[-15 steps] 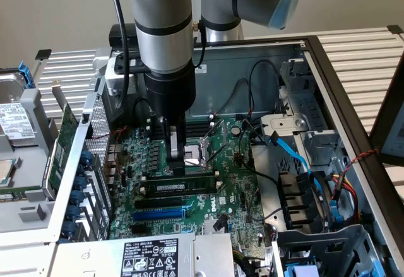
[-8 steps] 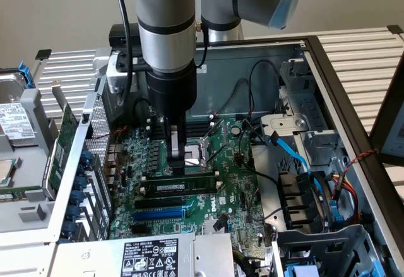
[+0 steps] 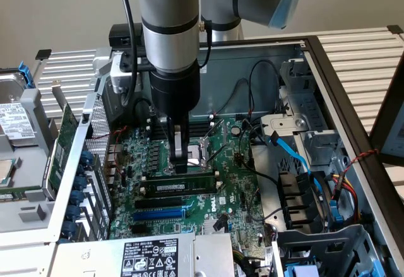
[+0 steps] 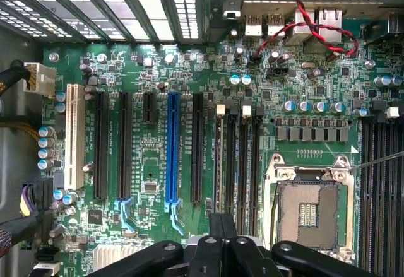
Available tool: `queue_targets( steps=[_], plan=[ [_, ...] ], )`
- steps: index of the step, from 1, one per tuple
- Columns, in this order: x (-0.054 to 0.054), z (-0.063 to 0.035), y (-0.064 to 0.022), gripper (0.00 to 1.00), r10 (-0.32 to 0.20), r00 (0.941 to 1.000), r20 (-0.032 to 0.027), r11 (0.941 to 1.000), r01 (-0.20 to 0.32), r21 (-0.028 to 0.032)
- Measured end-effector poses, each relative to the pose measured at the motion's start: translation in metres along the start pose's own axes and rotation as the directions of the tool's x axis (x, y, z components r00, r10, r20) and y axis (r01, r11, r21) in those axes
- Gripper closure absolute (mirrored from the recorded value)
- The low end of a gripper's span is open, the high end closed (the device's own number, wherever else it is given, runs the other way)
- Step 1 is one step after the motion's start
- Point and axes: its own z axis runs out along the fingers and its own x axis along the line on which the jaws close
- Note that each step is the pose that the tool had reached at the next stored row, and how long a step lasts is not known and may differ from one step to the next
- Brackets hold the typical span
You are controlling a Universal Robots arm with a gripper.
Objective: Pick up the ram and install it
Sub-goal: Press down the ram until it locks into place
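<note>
Directly beneath the claw's fingertips: the ram [image 3: 183, 185], one green stick with a white label, standing on edge among the long black memory slots [image 3: 165, 202] of the motherboard [image 3: 237, 188], inside the opened computer case [image 3: 328, 81]. Long axis of the ram: level, running crosswise under the claw from the exterior view's left to its right, with about as much stick on one side of the fingertips as on the other. Gripper [image 3: 181, 162]: pointed straight down from the arm [image 3: 169, 31] and centred over the stick's upper edge. Its fingers [image 4: 222, 226] were drawn together, and in the wrist view no gap showed between them. Whether the tips pressed on the ram's top edge, nipped it, or stood just clear of it could not be told. Beside the claw, on the far side from the ram: the bare processor socket [image 3: 205, 146], near the fingertips but not touched. Judgement: the ram appeared to be in a slot rather than lying loose, so the relation that mattered was straight down, claw over mid-stick.
</note>
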Motion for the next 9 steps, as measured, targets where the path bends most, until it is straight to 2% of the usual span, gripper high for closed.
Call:
queue_targets(
  steps=[7, 9],
  plan=[
    [-0.0025, 0.0043, 0.0, 0.89, 0.001, 1.0, -0.0019, 1.0, -0.001, 0.0014],
    [-0.0032, 0.0049, 0.0002, 0.89, 0.002, 1.0, -0.0065, 1.0, -0.002, 0.002]
  ],
)
